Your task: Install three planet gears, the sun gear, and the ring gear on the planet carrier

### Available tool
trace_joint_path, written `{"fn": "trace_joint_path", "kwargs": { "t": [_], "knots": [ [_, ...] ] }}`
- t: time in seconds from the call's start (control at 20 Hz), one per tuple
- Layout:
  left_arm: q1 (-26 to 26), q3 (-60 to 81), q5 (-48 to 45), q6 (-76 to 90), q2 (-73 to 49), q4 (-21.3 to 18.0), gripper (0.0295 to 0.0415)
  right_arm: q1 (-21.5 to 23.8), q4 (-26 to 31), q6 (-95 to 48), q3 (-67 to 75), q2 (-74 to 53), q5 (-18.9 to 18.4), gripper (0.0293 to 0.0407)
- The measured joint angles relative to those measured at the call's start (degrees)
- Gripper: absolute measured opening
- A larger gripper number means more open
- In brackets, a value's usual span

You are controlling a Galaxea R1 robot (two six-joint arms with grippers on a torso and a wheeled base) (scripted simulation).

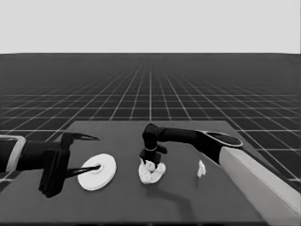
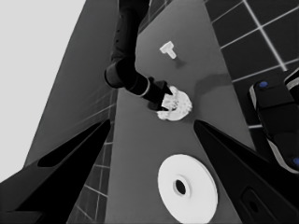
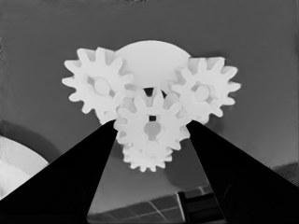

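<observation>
Overhead, my right gripper (image 1: 150,162) stands directly above the smaller round part (image 1: 152,173) at table centre, the larger round part (image 1: 97,172) to its left beneath my idle left gripper (image 1: 77,155). Wrist-side, my right fingers flank the middle gear (image 3: 150,127), apparently gripping it; three gears surround it.

sim scene, not a real room. a dark flat surface (image 1: 117,197) is floating on a floor grid (image 1: 150,89) that's running out to a flat horizon, with a blank pale band (image 1: 150,23) sitting above it. no walls or furniture showing. plain white machine parts are lying on the surface, including a toothed gear (image 3: 152,128). dark machinery with small blue lights (image 2: 275,116) is standing past the surface's edge. it's reading as a virtual robot assembly test bench.
</observation>
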Motion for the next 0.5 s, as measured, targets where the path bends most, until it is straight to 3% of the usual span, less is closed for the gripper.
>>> {"fn": "trace_joint_path", "kwargs": {
  "t": [0.5],
  "knots": [
    [0.0,0.0,0.0,0.0,0.0,0.0,0.0385,-0.1,0.0,6.0,0.0,0.0,0.0,0.0311]
  ]
}}
